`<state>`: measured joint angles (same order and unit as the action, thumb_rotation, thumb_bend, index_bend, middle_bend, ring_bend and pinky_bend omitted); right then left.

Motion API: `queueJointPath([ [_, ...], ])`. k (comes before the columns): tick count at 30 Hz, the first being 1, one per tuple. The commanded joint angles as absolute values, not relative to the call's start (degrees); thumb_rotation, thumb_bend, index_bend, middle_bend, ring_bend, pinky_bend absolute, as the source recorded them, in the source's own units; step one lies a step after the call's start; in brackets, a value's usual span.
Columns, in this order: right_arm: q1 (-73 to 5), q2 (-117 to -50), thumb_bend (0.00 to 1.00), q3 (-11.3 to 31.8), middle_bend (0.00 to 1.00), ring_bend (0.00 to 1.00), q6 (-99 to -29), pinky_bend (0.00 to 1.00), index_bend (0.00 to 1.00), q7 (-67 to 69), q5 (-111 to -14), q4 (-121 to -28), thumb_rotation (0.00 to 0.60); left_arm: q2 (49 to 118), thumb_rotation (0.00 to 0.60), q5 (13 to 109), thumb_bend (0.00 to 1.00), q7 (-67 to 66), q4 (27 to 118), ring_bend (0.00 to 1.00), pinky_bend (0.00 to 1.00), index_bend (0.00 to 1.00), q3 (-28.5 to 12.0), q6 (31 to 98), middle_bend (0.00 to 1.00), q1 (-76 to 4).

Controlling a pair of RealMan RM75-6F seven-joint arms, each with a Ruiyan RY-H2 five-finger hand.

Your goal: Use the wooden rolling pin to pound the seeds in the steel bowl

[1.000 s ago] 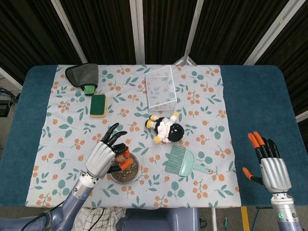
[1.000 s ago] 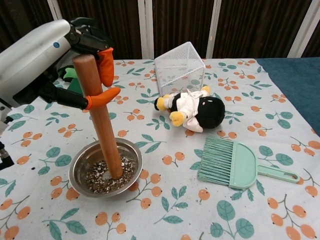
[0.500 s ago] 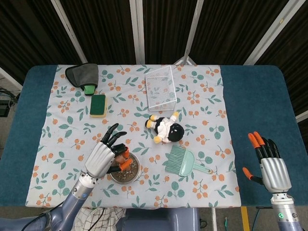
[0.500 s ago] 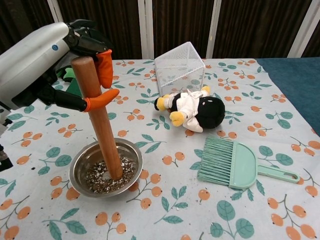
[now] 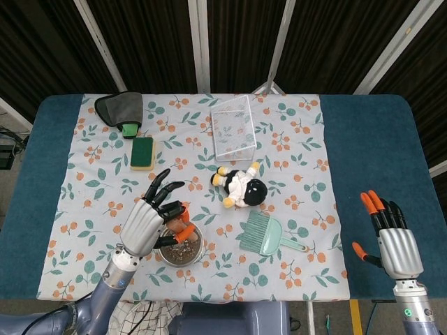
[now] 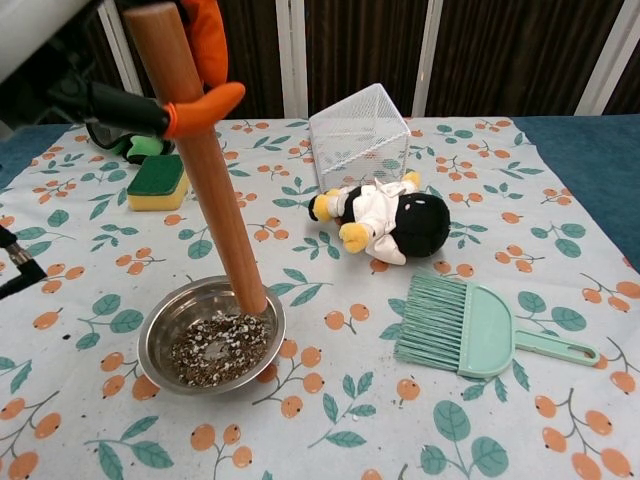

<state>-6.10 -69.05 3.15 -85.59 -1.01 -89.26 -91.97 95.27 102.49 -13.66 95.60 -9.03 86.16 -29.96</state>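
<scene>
A steel bowl (image 6: 160,332) of crushed seeds (image 6: 211,349) sits at the front left of the floral cloth, seen also in the head view as the bowl (image 5: 197,251). My left hand (image 5: 144,225) grips the upper part of the wooden rolling pin (image 6: 196,150), which stands nearly upright with its lower end raised just above the seeds. The orange fingertips (image 6: 206,102) wrap the pin near the top of the chest view. My right hand (image 5: 393,241) hovers open off the cloth at the far right, holding nothing.
A mint hand brush (image 6: 470,328) lies right of the bowl. A plush penguin (image 6: 385,219) and a white wire basket (image 6: 360,124) sit behind it. A green-yellow sponge (image 6: 158,181) and a dark cloth (image 5: 119,106) lie at the back left.
My left hand has lifted the rolling pin upward, so its end has risen out of the seeds. The right hand has not moved.
</scene>
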Motion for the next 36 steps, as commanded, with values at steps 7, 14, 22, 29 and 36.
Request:
queueJointPath([
  [7, -6.19, -69.02, 0.27, 3.17, 0.0, 0.0, -85.48, 0.0, 0.0, -0.96, -89.29, -91.99, 0.6, 86.71, 0.6, 100.72, 0.89, -14.44, 97.99, 0.22, 0.05, 0.62, -11.9, 87.15, 0.75, -28.63],
  [14, -6.18, -69.01, 0.27, 3.25, 0.0, 0.0, -85.3, 0.0, 0.0, -1.11, -88.91, -92.17, 0.6, 79.43, 0.6, 98.12, 0.89, -10.49, 93.88, 0.22, 0.05, 0.62, -12.69, 88.99, 0.75, -25.97],
  [22, -6.16, -68.95, 0.27, 3.18, 0.0, 0.0, -85.12, 0.0, 0.0, -1.14, -88.75, -92.28, 0.6, 75.72, 0.6, 93.7, 0.89, -3.27, 83.96, 0.22, 0.05, 0.62, -11.78, 90.43, 0.74, -22.34],
  [29, -6.27, -69.02, 0.27, 3.22, 0.0, 0.0, -84.84, 0.0, 0.0, -1.42, -88.56, -92.44, 0.6, 75.52, 0.6, 89.94, 0.89, 0.78, 73.67, 0.22, 0.05, 0.62, -11.09, 89.88, 0.74, -20.19],
  [36, -6.26, -69.05, 0.27, 3.22, 0.0, 0.0, -84.88, 0.0, 0.0, -1.7, -88.56, -92.62, 0.6, 77.24, 0.6, 90.0, 0.89, 2.47, 64.24, 0.22, 0.05, 0.62, -8.54, 88.64, 0.74, -19.2],
])
